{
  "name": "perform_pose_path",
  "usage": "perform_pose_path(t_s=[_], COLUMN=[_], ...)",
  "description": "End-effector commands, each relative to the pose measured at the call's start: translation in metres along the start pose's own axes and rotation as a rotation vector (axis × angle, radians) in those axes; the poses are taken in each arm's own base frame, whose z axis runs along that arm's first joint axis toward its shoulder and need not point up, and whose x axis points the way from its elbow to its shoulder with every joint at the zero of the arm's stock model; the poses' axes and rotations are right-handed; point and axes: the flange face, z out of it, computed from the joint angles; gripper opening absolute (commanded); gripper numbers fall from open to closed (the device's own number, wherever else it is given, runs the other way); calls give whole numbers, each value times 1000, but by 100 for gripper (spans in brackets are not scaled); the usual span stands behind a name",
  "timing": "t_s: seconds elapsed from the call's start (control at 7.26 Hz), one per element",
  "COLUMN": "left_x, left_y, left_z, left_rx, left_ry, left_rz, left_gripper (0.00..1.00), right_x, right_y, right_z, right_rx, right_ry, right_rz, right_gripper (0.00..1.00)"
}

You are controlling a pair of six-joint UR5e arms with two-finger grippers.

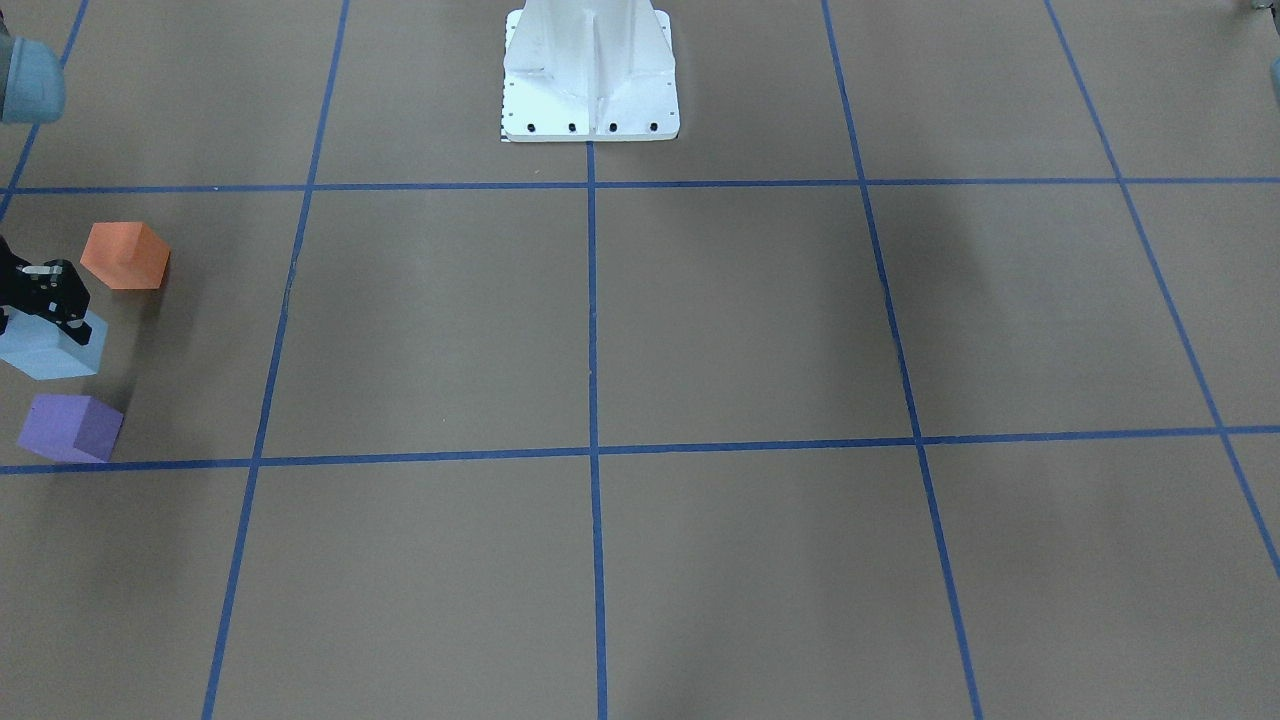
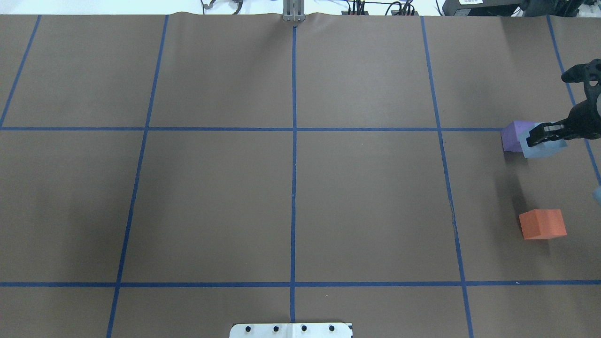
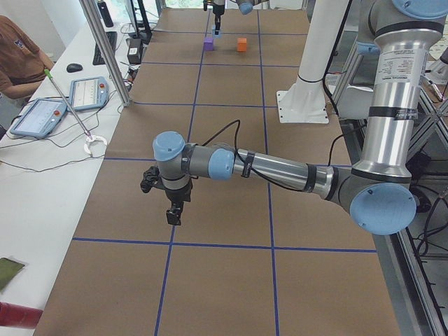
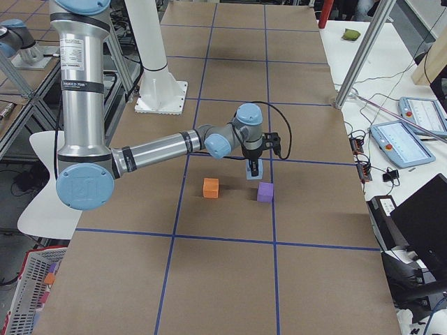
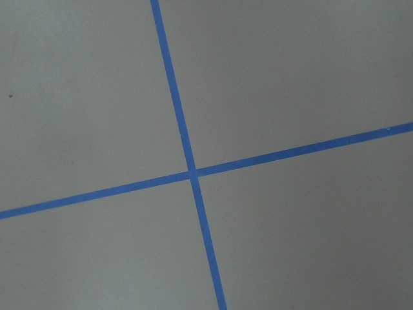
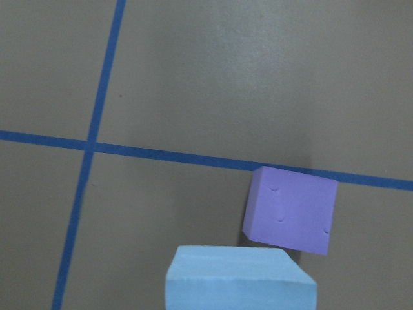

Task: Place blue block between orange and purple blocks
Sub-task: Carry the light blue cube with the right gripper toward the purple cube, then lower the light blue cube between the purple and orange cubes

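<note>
Right fingers point(image 2: 540, 133) gripping blue block point(image 2: 545, 148), purple block point(image 2: 512, 135) beside, orange block point(image 2: 542, 224) apart

One blue block point(image 1: 50, 355), one orange block point(image 1: 125, 255), one purple block point(image 1: 70, 428), the blue one held above the table, the others on it.

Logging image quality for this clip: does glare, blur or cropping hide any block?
Front-facing view: sharp, but the blue block and right gripper hug the left edge. Right wrist view: faint sheen on the paper, purple block crisp, blue block cropped at the bottom. Overhead view: even light, soft shadow beside the orange block.
</note>
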Motion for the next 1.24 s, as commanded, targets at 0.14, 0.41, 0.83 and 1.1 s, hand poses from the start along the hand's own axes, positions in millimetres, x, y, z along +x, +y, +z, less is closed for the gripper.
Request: perform_pose_path(t_s=[0.14, 0.41, 0.83, 1.1], left_x=[-4, -5, -4, -4], left_y=[7, 7, 7, 7], left_z=[6, 7, 6, 6], left_rx=[-9, -11, -10, -10], left_ry=[0, 0, 0, 0], left_rz=[-6, -7, -5, -6], left_gripper=[100, 100, 100, 100], right_x=[23, 3, -6, -6], right_y=[14, 25, 34, 35], right_z=[40, 62, 73, 75], right_rx=[-72, -119, -148, -154], right_ry=[31, 30, 28, 33], right_rz=[32, 31, 32, 38], right_gripper=[0, 0, 0, 0])
